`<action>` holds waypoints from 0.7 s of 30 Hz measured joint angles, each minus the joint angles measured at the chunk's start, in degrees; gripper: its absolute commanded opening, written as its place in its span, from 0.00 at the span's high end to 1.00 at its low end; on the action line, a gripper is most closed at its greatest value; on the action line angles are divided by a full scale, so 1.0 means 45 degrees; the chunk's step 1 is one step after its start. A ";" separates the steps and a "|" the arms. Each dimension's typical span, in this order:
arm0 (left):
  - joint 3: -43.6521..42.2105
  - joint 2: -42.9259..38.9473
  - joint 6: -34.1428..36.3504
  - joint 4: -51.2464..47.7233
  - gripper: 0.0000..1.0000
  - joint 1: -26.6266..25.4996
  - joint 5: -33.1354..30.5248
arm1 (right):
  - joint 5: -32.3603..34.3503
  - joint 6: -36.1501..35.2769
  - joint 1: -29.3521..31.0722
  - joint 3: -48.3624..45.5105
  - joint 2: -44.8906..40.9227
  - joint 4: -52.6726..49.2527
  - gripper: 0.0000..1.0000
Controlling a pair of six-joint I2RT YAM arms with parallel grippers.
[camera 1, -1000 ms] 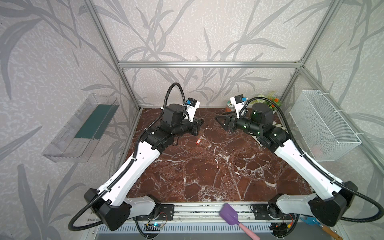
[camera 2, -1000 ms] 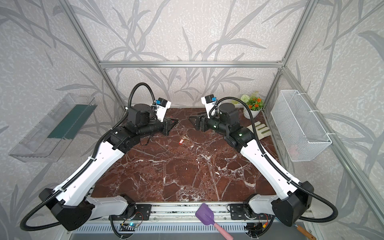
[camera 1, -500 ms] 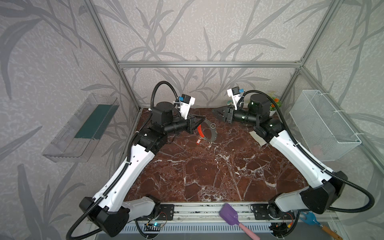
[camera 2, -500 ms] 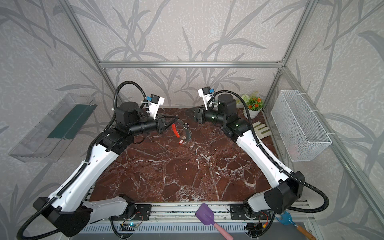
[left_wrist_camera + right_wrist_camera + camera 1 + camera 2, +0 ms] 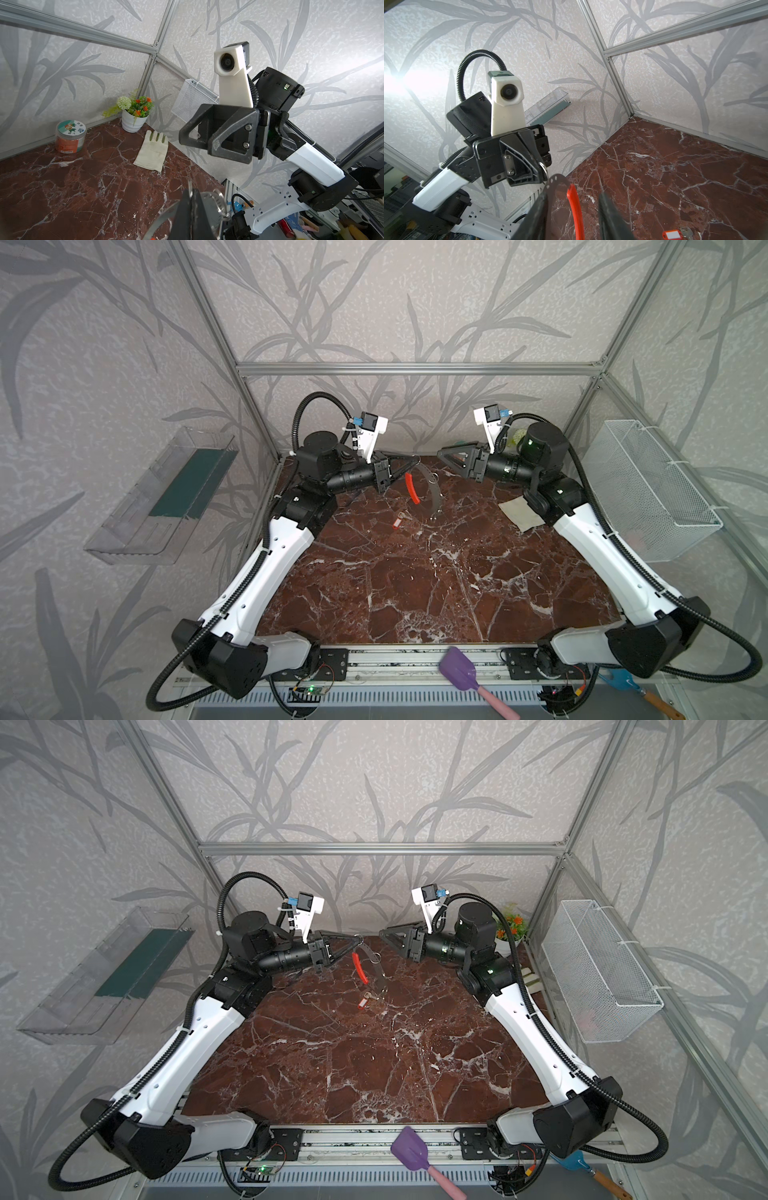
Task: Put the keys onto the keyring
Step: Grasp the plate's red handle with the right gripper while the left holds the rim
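Two robot arms reach toward each other over one dark red marble worktop point(image 5: 415, 593). The left fingers point(image 5: 411, 461) are pressed together on the top edge of the single keyring hoop point(image 5: 411, 488), a thin grey perforated band with one red section, and hold it above the back of the worktop. Several small silver split rings hang on the band.

The right fingers point(image 5: 234, 124) face the hoop from the other side. They stand partly apart, hold nothing, and are clear of the band.

The one red key tag point(image 5: 400, 520) with a white label lies flat on the worktop beneath the hoop's lower end, apart from both sets of fingers. One metal key point(image 5: 685, 231) lies just beside it.

Along the back edge there are one jar point(image 5: 70, 137), one flower pot point(image 5: 135, 122) and one glove point(image 5: 151, 151).
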 measured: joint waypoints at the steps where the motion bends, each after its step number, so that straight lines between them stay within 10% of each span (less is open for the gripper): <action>1: 0.0000 0.0058 -0.0102 0.0073 1.00 0.0000 0.0131 | -0.0058 0.0136 0.0000 -0.0063 -0.0005 0.0160 0.64; 21: 0.0005 0.0136 -0.1273 0.1171 1.00 0.0024 0.1039 | -0.1035 0.1870 0.0801 -0.0432 0.0151 0.2448 0.79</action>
